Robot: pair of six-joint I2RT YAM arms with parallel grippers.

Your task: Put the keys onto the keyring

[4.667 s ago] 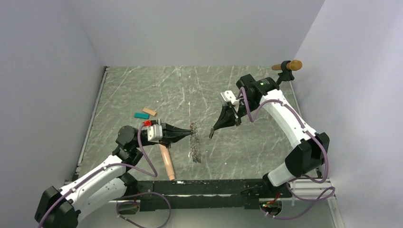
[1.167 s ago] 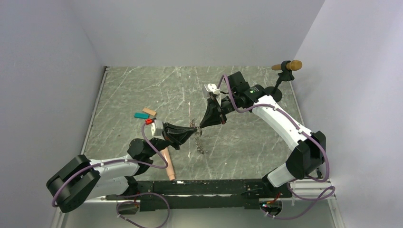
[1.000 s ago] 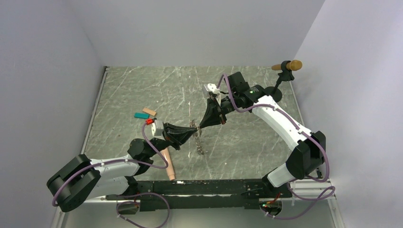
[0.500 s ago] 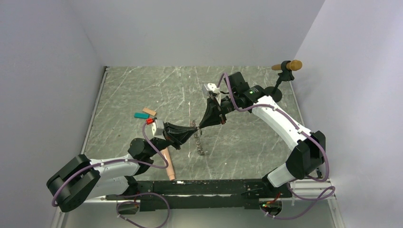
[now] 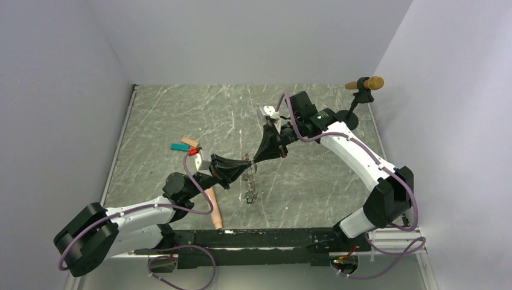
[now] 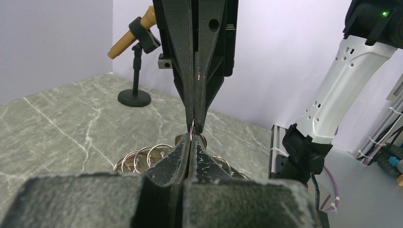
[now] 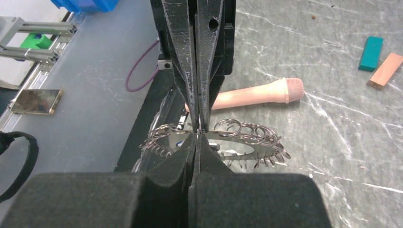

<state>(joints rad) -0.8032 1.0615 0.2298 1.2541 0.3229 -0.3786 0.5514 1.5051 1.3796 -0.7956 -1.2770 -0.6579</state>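
Note:
The keyring [image 5: 249,188] is a stiff, flat metal ring strung with several small split rings, and it dangles above the table. My left gripper [image 5: 246,165] and right gripper [image 5: 255,161] meet tip to tip mid-table, the left shut on the keyring, the right on a small key. In the left wrist view my left gripper [image 6: 191,138] pinches the keyring, with rings [image 6: 142,156] behind it. In the right wrist view my right gripper [image 7: 197,135] pinches a small key at the keyring, with the rings [image 7: 249,133] fanned out on both sides. No coloured key heads show clearly; thin metal pieces hang off the rings.
A peach cylinder [image 5: 212,208] lies under the left arm and shows in the right wrist view [image 7: 256,94]. A teal block [image 5: 179,147] and a tan block [image 5: 190,142] lie at mid-left. A black stand with a brown-tipped rod [image 5: 361,89] is at the far right.
The right gripper brought a small key across to the keyring in the left gripper. In the last half second the left arm shifted up slightly and the hanging keyring swung a little left.

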